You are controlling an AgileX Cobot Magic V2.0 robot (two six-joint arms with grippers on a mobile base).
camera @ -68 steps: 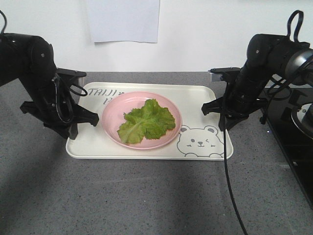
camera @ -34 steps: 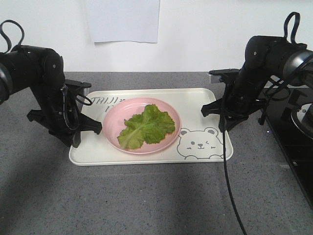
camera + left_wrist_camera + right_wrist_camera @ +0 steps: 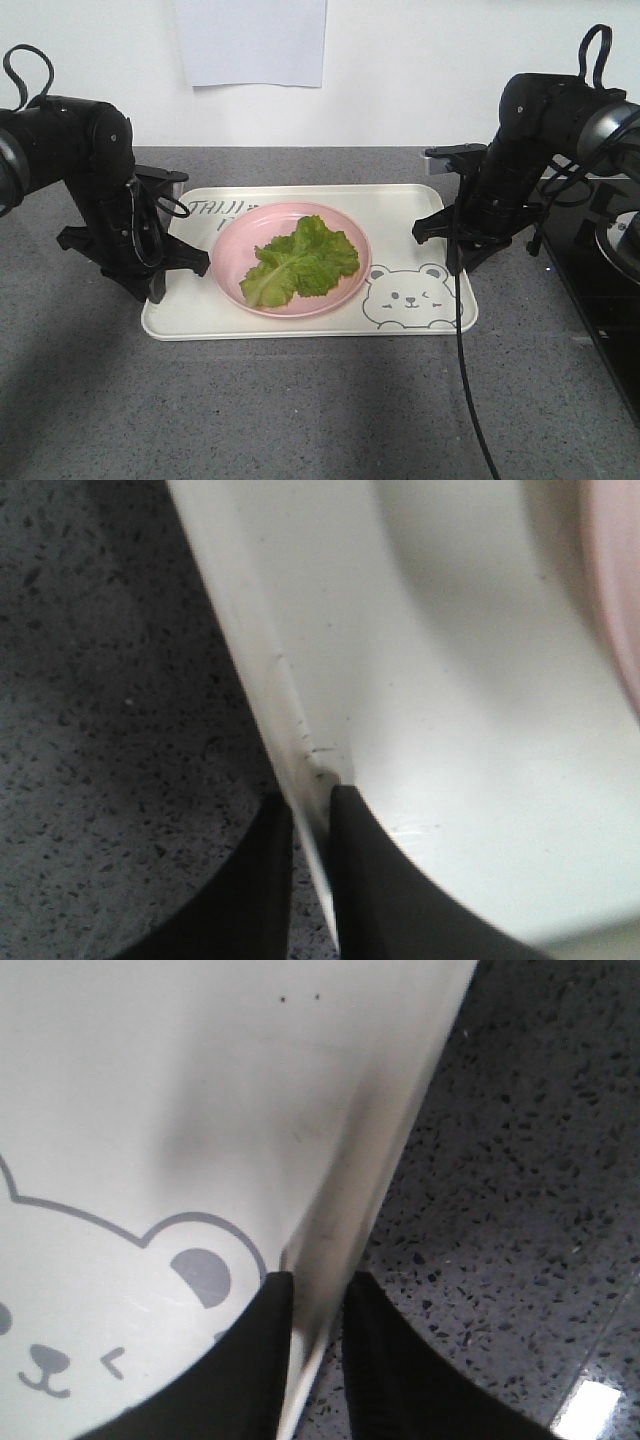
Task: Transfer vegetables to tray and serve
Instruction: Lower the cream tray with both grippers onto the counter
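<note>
The light-green lettuce leaves (image 3: 301, 260) lie on a round pink plate (image 3: 235, 250) that stands on the cream-white tray (image 3: 400, 210) with the bear drawing (image 3: 407, 291). My left gripper (image 3: 158, 285) is shut on the tray's left rim (image 3: 285, 720); its fingers (image 3: 375, 880) pinch the edge. My right gripper (image 3: 455, 262) is shut on the tray's right rim (image 3: 360, 1180); its fingers (image 3: 240, 1360) straddle the edge by the bear's ear (image 3: 200, 1275). The tray is held between both arms over the grey counter.
A grey speckled counter (image 3: 300, 410) lies under the tray. A black appliance (image 3: 600, 270) stands at the right edge. A white sheet (image 3: 250, 40) hangs on the back wall. A black cable (image 3: 465, 380) trails from the right arm.
The tray with plate and lettuce has shifted slightly right and down, carried by both grippers. The left arm moved down with it.
</note>
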